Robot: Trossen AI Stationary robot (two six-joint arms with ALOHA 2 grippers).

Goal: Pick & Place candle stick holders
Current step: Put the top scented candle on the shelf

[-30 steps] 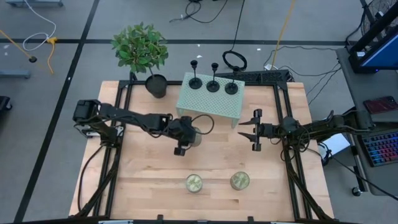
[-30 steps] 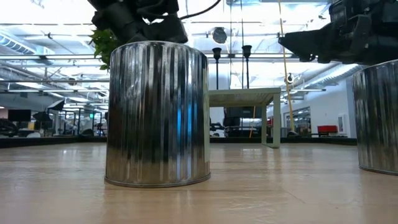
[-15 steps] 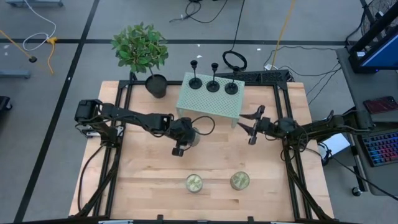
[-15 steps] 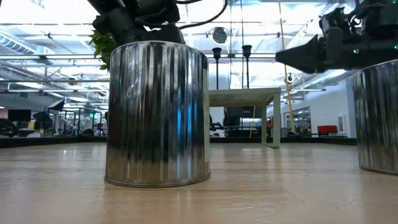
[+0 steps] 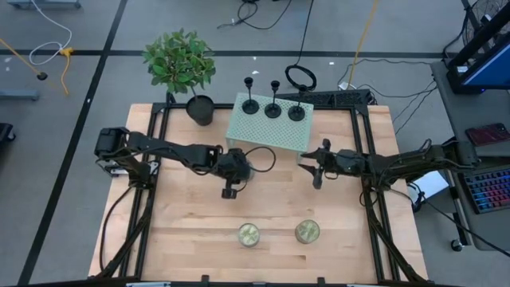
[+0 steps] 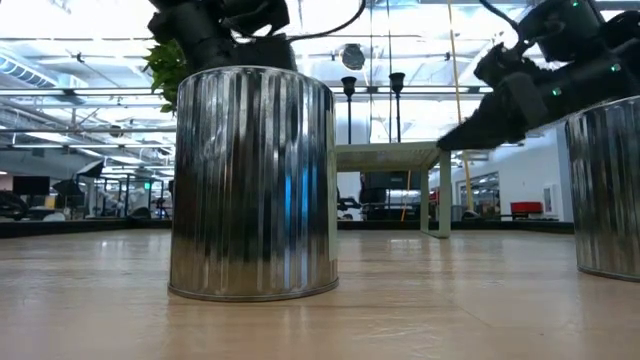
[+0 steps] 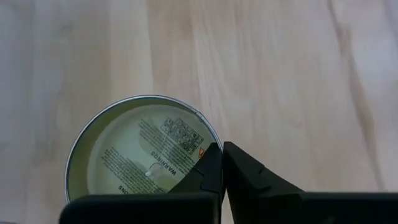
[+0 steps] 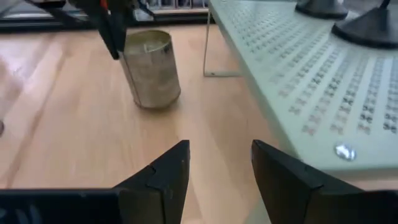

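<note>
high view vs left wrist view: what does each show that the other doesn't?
Only the high view: the three candle stick holders on the perforated stand, the potted plant, the two other jar candles, and the right gripper, open, beside the stand.

Only the left wrist view: the printed warning label inside the jar candle.

Both: the left gripper, shut on the rim of that jar candle, and the wooden table.

Pale wooden table (image 5: 191,231) in a black frame, standing on a grey floor (image 5: 72,96) crossed by dark lines. A potted plant (image 5: 181,64) sits at the table's far edge; cables (image 5: 263,16) trail beyond it. A keyboard (image 5: 488,191) lies at right. The low view shows a hall with ceiling beams (image 6: 90,60) and bright overhead light.
</note>
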